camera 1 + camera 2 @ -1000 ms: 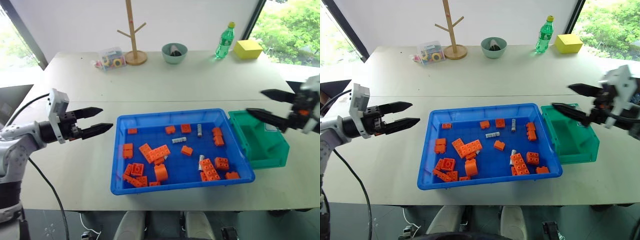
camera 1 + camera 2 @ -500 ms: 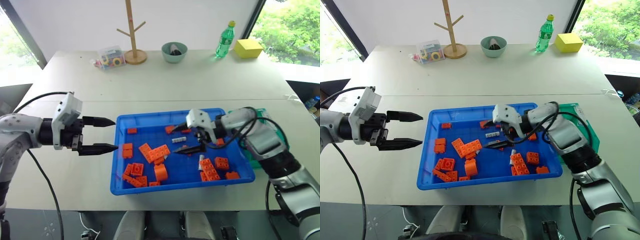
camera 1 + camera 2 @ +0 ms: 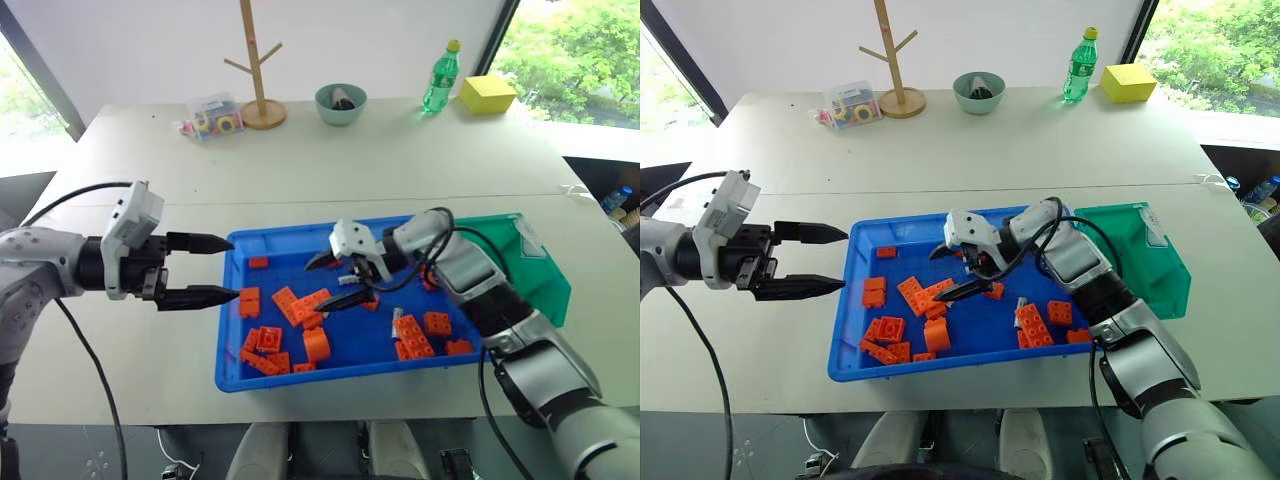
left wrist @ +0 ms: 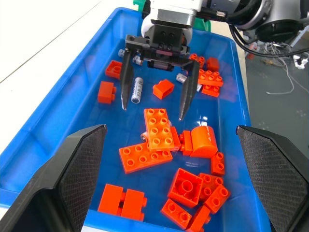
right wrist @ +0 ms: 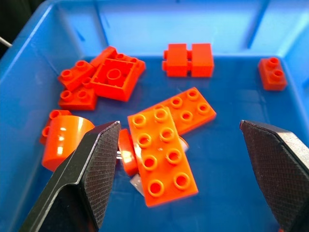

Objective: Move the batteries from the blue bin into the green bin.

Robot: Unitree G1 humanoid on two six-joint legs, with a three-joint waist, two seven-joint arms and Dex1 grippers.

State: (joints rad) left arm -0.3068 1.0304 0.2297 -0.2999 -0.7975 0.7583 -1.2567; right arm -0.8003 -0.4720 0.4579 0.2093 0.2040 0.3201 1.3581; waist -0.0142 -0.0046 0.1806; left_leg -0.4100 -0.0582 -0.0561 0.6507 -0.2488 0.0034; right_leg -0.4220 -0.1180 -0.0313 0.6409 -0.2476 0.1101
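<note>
- The right gripper [image 4: 157, 103], fingers spread wide and empty, hangs inside the blue bin [image 3: 236, 372] over its middle.
- One of the batteries [image 4: 137, 90] lies between its fingertips, near one finger; another [image 3: 398, 322] lies toward the green bin [image 3: 545, 279].
- Orange bricks [image 4: 157, 128] crowd the blue bin's floor just beyond the fingertips.
- The left gripper [image 3: 214, 269], also spread, hovers just outside the blue bin's left end.

right hand [image 4: 155, 109] spread | above orange bricks [image 4: 159, 128] | blue bin [image 4: 58, 116]
</note>
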